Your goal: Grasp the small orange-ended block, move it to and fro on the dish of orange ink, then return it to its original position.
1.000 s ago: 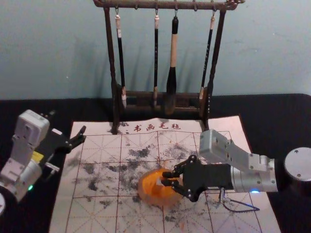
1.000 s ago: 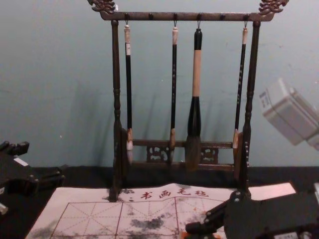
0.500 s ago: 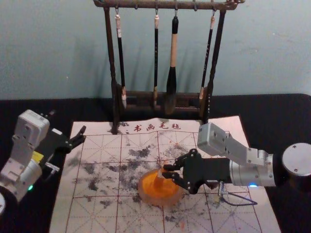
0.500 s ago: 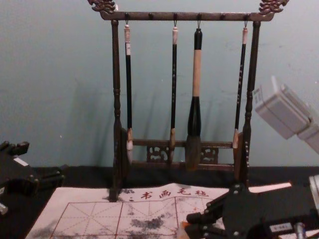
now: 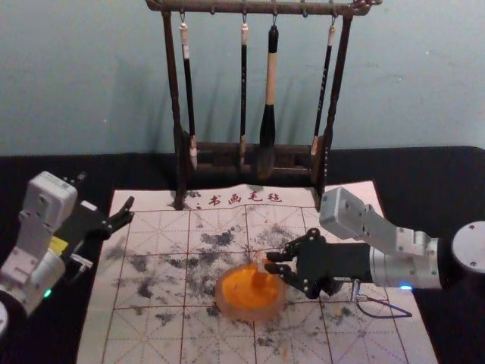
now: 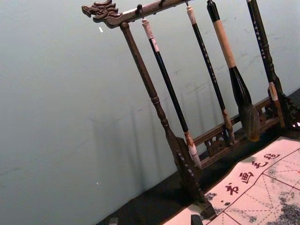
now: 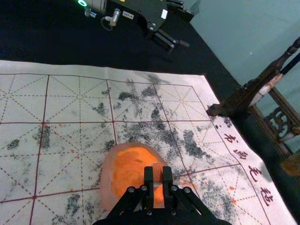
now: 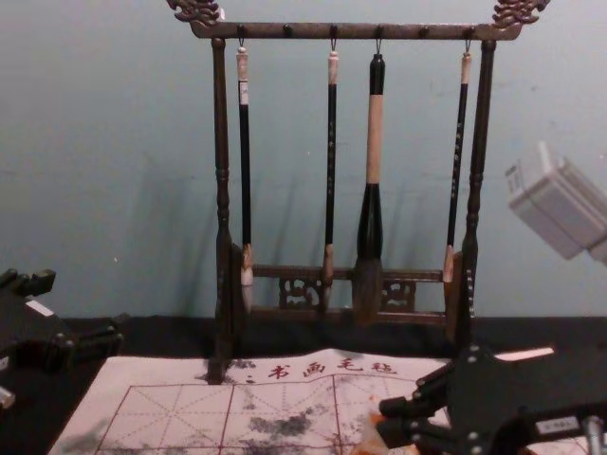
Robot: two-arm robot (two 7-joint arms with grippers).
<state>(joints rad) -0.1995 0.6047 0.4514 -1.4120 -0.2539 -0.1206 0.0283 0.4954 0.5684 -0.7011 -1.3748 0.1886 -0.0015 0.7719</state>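
The small orange-ended block (image 7: 158, 173) is pinched by the right hand (image 5: 268, 262), its fingers nearly closed about it, over the far right part of the rim of the dish of orange ink (image 5: 250, 314) in the head view; whether the ink is touched cannot be told. The block is gripped from the side, presumably so that its lower end is left free to be worked to and fro; that step seems to be in hand, with the return remaining. The left hand (image 5: 106, 191) is parked at the mat's left side, spread wide and empty. The brushes (image 5: 270, 76) are hung from the rack (image 5: 173, 91), probably so that their tips are kept clear. On the mat (image 5: 151, 341), 书画毛毡 can be read, "calligraphy and painting felt", above a printed practice grid. A white label (image 8: 557, 426) is borne by the right hand, its print too small to be read.
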